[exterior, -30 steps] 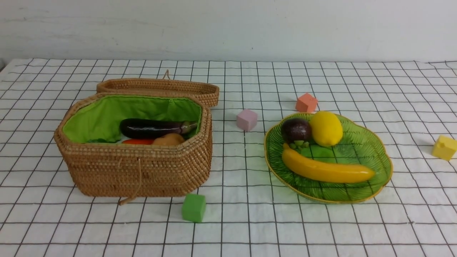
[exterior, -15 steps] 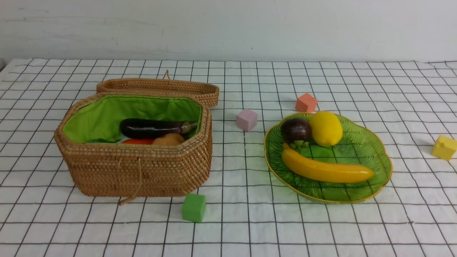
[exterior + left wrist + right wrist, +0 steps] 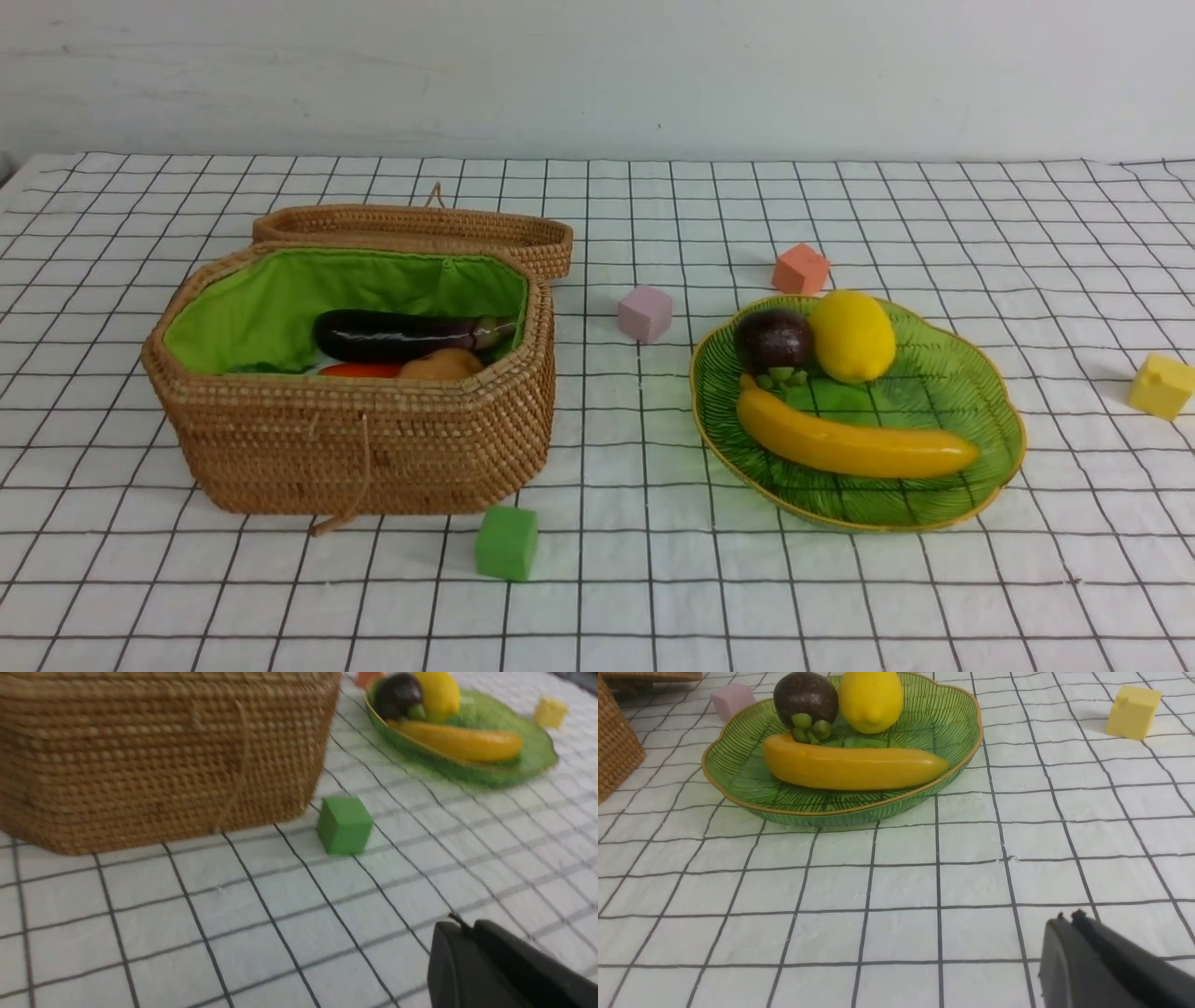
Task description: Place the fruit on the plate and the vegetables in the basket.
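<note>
Fruit — banana (image 3: 857, 446), lemon (image 3: 851, 336), mangosteen (image 3: 773, 341) on plate (image 3: 990, 373) | eggplant (image 3: 401, 334), potato (image 3: 441, 365), carrot (image 3: 359, 371) inside basket (image 3: 355, 448), left of plate | we find nothing shifted over the last second; sorting looks complete | left gripper (image 3: 467, 938), right gripper (image 3: 1069, 931): jaws together, empty

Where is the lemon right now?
In the front view, the lemon sits on the green plate at right, touching the mangosteen, behind the banana.

Fruit (image 3: 854, 446) lies on plate (image 3: 980, 392), vegetables (image 3: 401, 336) in open basket (image 3: 373, 448)
</note>
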Controlling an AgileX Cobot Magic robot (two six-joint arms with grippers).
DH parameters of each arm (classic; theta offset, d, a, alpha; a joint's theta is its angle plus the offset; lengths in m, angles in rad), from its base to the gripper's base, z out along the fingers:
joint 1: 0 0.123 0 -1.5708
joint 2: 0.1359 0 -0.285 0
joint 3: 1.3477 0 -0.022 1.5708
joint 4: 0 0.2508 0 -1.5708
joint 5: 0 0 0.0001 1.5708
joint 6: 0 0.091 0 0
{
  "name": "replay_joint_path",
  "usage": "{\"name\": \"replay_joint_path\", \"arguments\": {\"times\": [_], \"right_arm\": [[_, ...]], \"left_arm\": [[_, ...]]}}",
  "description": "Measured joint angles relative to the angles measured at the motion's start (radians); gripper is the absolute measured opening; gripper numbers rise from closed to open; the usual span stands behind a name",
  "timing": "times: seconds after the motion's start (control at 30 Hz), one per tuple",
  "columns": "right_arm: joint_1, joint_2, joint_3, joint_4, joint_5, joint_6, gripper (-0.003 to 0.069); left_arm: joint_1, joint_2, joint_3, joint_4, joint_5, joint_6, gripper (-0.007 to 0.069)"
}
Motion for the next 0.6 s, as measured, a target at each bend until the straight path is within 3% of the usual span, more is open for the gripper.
{"name": "replay_joint_path", "arguments": {"times": [0.03,0.13,0.27,0.4,0.6], "right_arm": [[0.0,0.0,0.0,0.0,0.0,0.0,0.0009],[0.0,0.0,0.0,0.0,0.0,0.0,0.0013],[0.0,0.0,0.0,0.0,0.0,0.0,0.0015],[0.0,0.0,0.0,0.0,0.0,0.0,0.0018],[0.0,0.0,0.0,0.0,0.0,0.0,0.0025]], "left_arm": [[0.013,-0.003,0.003,-0.014,-0.015,0.003,0.0007],[0.216,-0.03,0.031,-0.178,-0.075,0.118,-0.0013],[0.334,-0.031,0.036,-0.329,0.069,0.271,-0.0013],[0.363,-0.031,0.041,-0.404,0.117,0.321,-0.0013],[0.363,-0.031,0.041,-0.395,0.116,0.3,-0.0013]]}}
